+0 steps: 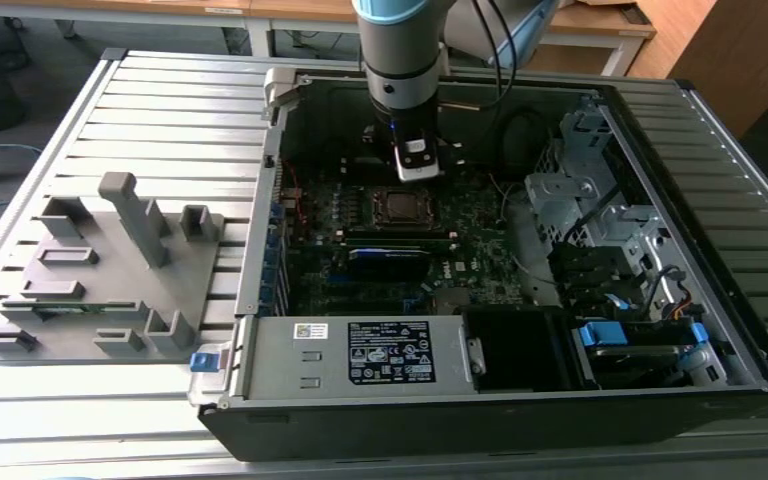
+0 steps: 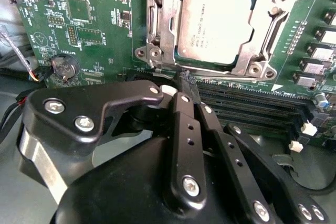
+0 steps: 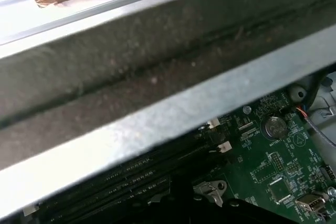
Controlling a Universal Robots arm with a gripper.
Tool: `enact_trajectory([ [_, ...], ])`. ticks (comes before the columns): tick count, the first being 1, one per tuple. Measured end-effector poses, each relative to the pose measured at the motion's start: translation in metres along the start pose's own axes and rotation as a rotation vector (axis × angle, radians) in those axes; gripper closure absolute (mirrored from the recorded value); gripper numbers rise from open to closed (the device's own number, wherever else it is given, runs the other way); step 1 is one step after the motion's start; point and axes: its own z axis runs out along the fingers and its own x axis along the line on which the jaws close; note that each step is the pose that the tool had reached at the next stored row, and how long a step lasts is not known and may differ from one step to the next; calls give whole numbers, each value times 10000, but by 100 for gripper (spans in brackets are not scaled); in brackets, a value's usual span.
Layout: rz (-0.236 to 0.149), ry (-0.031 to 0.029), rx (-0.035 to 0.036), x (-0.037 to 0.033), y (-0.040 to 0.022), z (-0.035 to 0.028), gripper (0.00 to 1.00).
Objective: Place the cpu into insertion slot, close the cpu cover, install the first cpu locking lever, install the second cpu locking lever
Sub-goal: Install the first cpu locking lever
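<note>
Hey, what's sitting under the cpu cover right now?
The cpu shows through the cut-out of the cpu cover, its grey metal top facing up. The chip's edges run beneath the frame, and whatever lies below the chip is covered.

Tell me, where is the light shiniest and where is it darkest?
In the second wrist view the cpu gleams softly while the black gripper looks dark; in the first wrist view a pale metal rail catches light and the circuit board beyond it sits shaded; in the exterior view the computer case is dim inside, the ribbed table bright.
</note>
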Motion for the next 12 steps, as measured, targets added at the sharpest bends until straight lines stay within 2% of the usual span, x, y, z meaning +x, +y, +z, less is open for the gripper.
enact_trajectory([
  [8, 0, 0, 1, 25, 54, 2, 89],
  [12, -4, -15, -9, 24, 48, 8, 89],
])
